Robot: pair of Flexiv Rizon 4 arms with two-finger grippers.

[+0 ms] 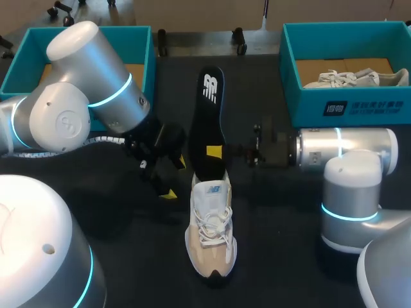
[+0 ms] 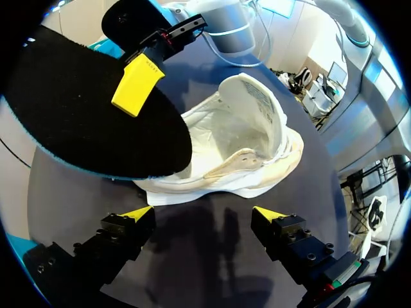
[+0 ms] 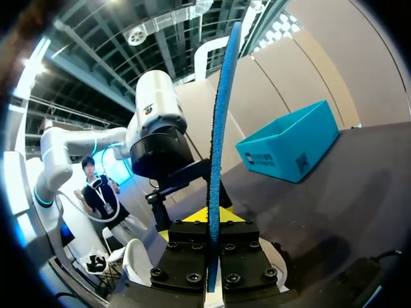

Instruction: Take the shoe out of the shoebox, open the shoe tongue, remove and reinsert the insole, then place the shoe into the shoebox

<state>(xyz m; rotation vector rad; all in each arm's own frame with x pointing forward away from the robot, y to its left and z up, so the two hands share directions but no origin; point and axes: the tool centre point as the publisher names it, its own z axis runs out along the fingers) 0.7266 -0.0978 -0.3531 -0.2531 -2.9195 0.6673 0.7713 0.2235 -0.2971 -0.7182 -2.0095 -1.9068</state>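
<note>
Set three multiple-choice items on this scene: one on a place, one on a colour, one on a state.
1. Where is the insole?
A. inside the shoe
B. in the right gripper, over the table
C. in a shoebox

2. What colour is the shoebox on my right?
A. red
B. white
C. teal

3. What state is the left gripper in?
A. shut on the shoe
B. open, holding nothing
C. shut on the insole

Answers:
1. B: in the right wrist view both fingers pinch the insole's edge.
2. C: its walls are teal.
3. B: its yellow tips stand apart with only table between them, short of the shoe.
</note>
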